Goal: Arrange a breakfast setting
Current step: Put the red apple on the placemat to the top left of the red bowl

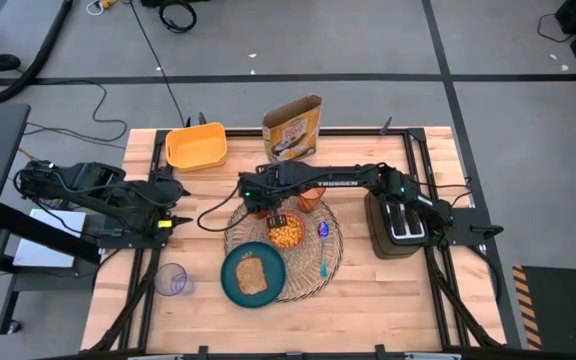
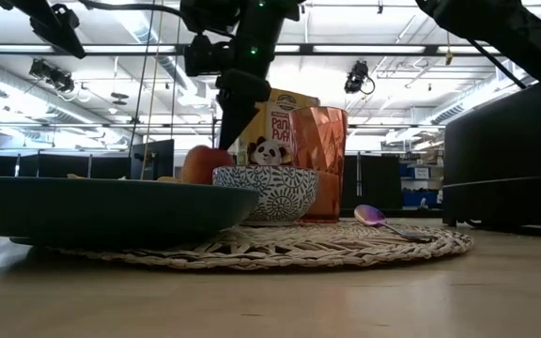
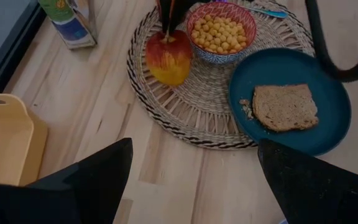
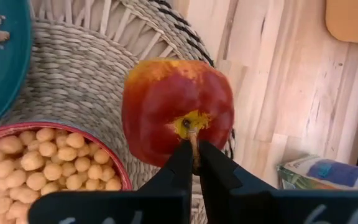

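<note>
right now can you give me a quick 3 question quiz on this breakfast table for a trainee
1. True or false: the right gripper is shut on the apple by its stem.
2. What lies on the teal plate: A toast, B cereal, C a spoon?
3. Fill in: the apple hangs over the ____ beside the red bowl.

Key: 1 true. 2 A, the toast. 3 placemat. The left gripper waits open, off the mat.
</note>
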